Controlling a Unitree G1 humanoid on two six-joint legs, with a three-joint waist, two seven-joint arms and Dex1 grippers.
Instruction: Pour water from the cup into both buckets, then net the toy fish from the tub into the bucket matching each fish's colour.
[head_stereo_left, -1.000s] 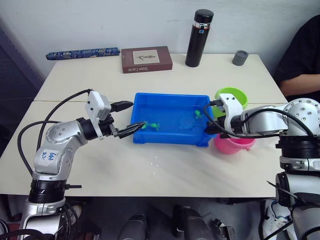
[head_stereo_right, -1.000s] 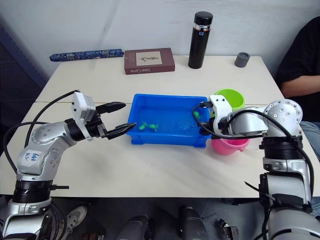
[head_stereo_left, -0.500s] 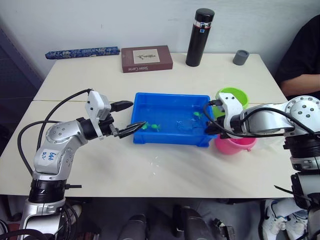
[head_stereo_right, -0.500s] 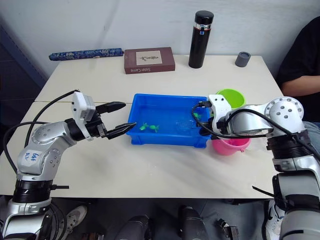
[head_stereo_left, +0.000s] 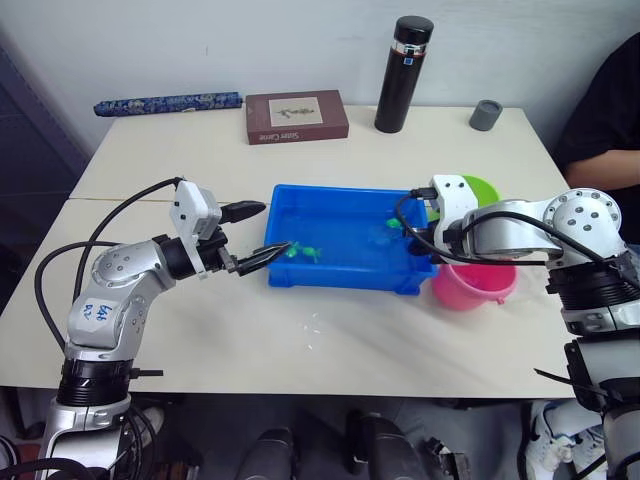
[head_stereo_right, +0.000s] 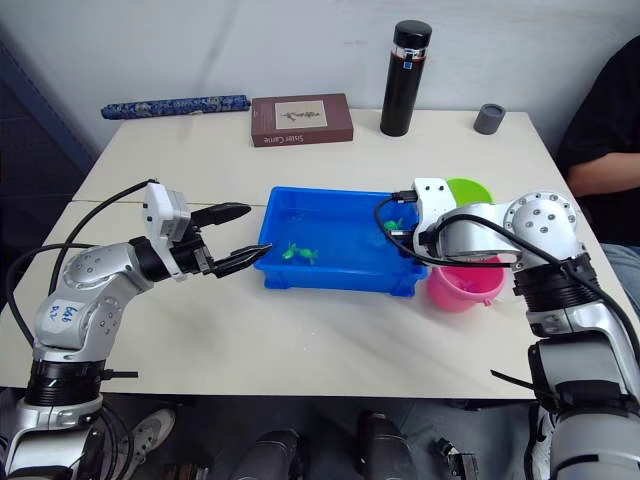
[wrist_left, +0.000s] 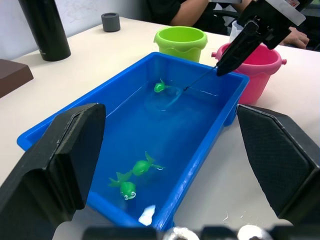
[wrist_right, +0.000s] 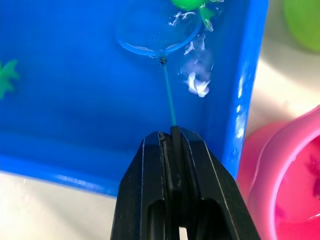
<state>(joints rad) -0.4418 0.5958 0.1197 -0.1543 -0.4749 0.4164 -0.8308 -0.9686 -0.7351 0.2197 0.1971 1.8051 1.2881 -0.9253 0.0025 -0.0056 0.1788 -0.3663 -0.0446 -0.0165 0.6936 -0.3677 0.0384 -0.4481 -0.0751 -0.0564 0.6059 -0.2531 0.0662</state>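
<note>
The blue tub (head_stereo_left: 285, 272) holds water and green toy fish: two near its left end (wrist_left: 137, 167) and one at its far right (wrist_left: 160, 86). My right gripper (wrist_right: 172, 137) is shut on the net's thin stick, over the tub's right rim. The net's ring (wrist_right: 155, 35) lies in the water right beside the far-right fish (wrist_right: 192, 4). The green bucket (head_stereo_left: 478, 188) and pink bucket (head_stereo_left: 475, 285) stand just right of the tub. My left gripper (head_stereo_left: 262, 232) is open and empty at the tub's left rim. The small grey cup is in view.
A black flask (head_stereo_left: 403, 75), small grey cup (head_stereo_left: 484, 113), brown book (head_stereo_left: 296, 116) and blue patterned roll (head_stereo_left: 167, 103) line the table's far side. A person in black (head_stereo_left: 605, 110) sits at the right edge.
My right gripper has carried the net from the tub's right front corner toward its far right, up to the green fish. The left arm has not moved.
</note>
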